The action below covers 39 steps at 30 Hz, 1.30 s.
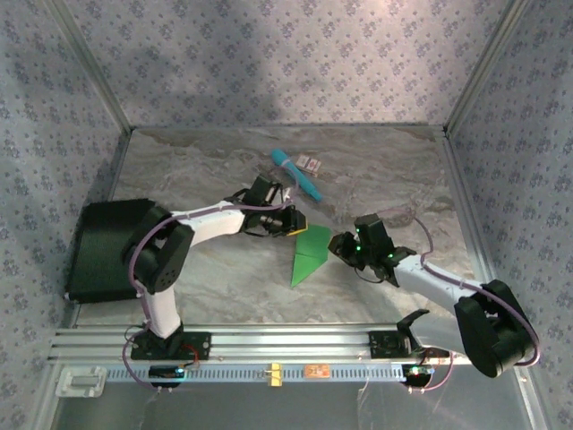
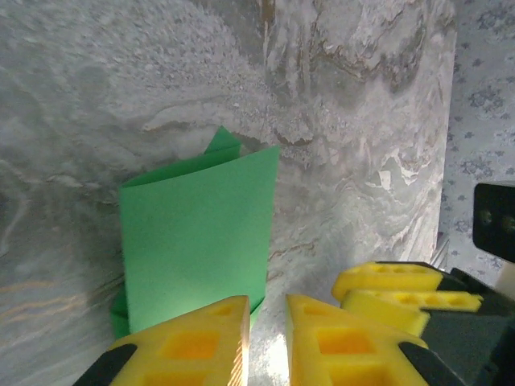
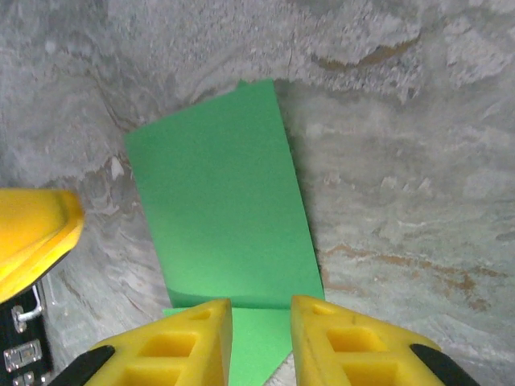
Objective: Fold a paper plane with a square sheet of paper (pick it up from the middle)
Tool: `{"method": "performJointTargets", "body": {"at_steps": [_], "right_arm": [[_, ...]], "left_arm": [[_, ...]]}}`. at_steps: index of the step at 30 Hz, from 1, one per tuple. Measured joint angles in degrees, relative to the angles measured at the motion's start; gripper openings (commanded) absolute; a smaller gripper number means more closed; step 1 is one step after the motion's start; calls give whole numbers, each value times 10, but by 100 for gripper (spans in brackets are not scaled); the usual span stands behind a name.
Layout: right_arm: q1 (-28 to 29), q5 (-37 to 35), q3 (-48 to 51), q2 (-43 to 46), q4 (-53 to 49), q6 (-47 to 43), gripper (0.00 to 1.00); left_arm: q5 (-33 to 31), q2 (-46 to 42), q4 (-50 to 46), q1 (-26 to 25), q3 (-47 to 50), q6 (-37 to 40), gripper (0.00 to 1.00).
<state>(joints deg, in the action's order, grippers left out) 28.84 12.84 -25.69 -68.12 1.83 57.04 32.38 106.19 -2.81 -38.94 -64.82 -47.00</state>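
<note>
Grey-veined marble (image 1: 224, 287) runs under patterned walls, and the square sheet of paper (image 1: 309, 255), already creased into a layered, roughly triangular shape, lies flat on it just on the arms' side of the teal stick (image 1: 297, 175). The left gripper (image 2: 266, 310) hangs by the sheet's upper left corner, its yellow fingers parted by only a narrow slit through which bare marble shows. The sheet's corner reaches toward that slit, but I cannot tell that any paper is pinched. The right gripper (image 3: 261, 310) sits farther from the stick, on the sheet's opposite side, with its jaws a little apart over the green edge and holding nothing. The step in hand looks like taking hold of the upper flap for the next fold. To do it well, one set of fingers should slide under the top layer alone, low and nearly level with the marble, so the lower layer stays put. The other gripper would best press down beside the intended crease as an anchor. Closing too early risks crumpling the edge or dragging the whole sheet toward the stick, so the squeeze should be slow and the lift small.
</note>
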Motion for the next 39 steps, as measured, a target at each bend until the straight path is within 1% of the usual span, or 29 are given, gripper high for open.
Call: {"method": "performJointTargets", "body": {"at_steps": [5,8,11,14,17,22,29,39], "right_arm": [[-7,28,0,-16,-4,-19,28],[-10,39,-1,-27,-5,-29,30],[-11,46,-1,-37,-5,-36,31],[-17,56,-1,-49,-4,-40,33],[-20,66,-2,-64,0,-40,35],[-20,92,-9,-99,24,-35,35],[-20,110,-12,-114,57,-26,35],[-32,144,-28,-168,104,-24,34]], "left_arm": [[0,41,-2,-2,-6,-2,17],[-1,57,-2,-2,-6,-2,14],[-1,67,-3,-1,-5,0,13],[0,69,4,3,15,0,13],[21,68,36,14,37,-4,13],[37,68,68,19,53,-9,13],[43,68,76,21,57,-9,13],[44,68,78,21,57,-9,13]]}}
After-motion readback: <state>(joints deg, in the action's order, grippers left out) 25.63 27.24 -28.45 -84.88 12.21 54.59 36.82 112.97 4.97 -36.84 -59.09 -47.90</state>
